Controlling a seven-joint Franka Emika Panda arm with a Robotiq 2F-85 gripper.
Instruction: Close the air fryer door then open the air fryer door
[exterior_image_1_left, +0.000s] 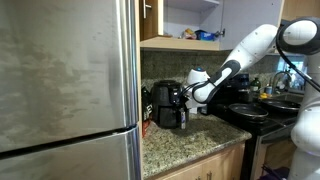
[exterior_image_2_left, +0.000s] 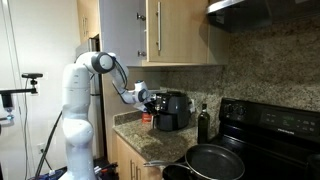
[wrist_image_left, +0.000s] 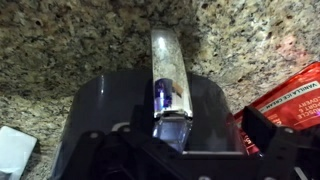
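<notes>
The air fryer is a small black rounded appliance on the granite counter, seen in both exterior views. Its door faces my gripper, and the handle with a shiny silver strip sticks out toward the camera in the wrist view. I cannot tell whether the door is fully shut. My gripper is right at the door's handle, also seen in an exterior view. In the wrist view the gripper is open, with its fingers on either side of the handle's base.
A steel fridge fills the side next to the fryer. A red and black bag stands beside it on the counter. A black stove with pans, a dark bottle and overhead cabinets are nearby.
</notes>
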